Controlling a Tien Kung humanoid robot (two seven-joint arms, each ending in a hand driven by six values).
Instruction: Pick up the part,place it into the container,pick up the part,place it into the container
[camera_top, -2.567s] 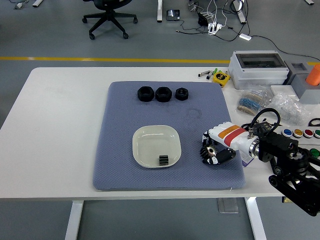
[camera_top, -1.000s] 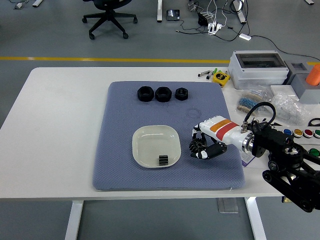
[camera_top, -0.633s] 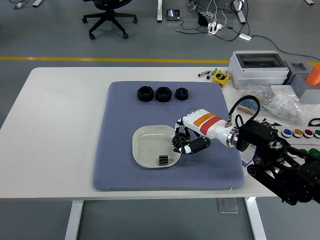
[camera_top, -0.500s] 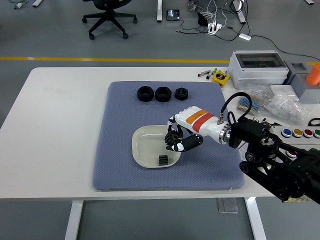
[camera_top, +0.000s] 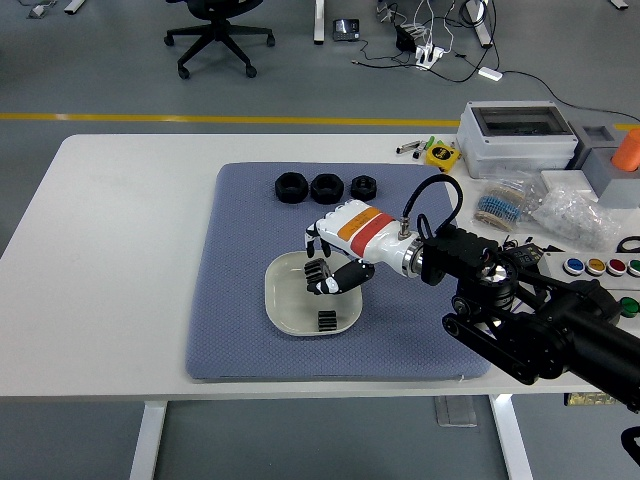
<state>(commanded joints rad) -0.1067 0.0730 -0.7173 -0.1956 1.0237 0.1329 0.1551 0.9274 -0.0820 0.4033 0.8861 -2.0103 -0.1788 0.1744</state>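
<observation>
Right hand (camera_top: 328, 262) is positioned over the white square dish (camera_top: 283, 300), fingers curled downward around a small black part (camera_top: 318, 270) that I see pinched between fingertips and thumb; I log it as grasping that part, held just above the dish interior and not resting on it. A second black part (camera_top: 326, 320) lies inside the dish near its front edge, apart from the hand. The dish sits on the blue-grey mat (camera_top: 240, 330), roughly centred toward the mat's near half. At the mat's far edge I note three black nuts in a row: the left nut (camera_top: 289, 187), the middle nut (camera_top: 326, 187) just beside it, and a smaller right nut (camera_top: 364, 187) slightly apart. The mat lies on the white table (camera_top: 110, 260). The right arm enters from the lower right, its black forearm crossing the mat's right edge. To the right of the mat I observe a grey lidded box (camera_top: 518, 139), a yellow tape measure (camera_top: 441, 155), clear bags of small parts (camera_top: 510, 204) and an orange object (camera_top: 628, 148) at the frame edge.
</observation>
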